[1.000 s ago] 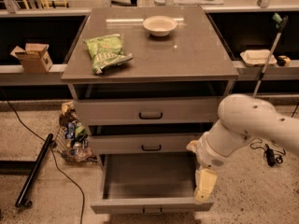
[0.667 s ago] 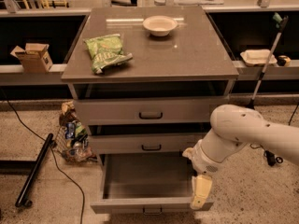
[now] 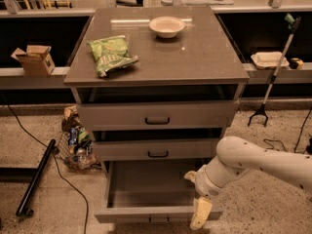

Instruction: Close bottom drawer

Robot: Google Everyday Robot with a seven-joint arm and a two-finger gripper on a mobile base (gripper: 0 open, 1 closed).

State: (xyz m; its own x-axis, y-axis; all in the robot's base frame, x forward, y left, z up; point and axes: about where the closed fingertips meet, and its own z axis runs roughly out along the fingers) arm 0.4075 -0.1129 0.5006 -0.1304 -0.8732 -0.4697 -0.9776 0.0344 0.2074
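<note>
bottom drawer [image 3: 146,191] pulled out, 6 o'clock of frame; its handle [image 3: 158,220] clipped by bottom edge | gripper [image 3: 201,212] at drawer front's 3 o'clock end, overlapping it, contact unclear | apart or together: apart | arm [image 3: 263,162] cropped at 4 o'clock

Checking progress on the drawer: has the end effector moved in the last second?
Yes. The end effector has dropped lower and slightly left, away from the middle drawer, to the front edge of the bottom drawer.
</note>
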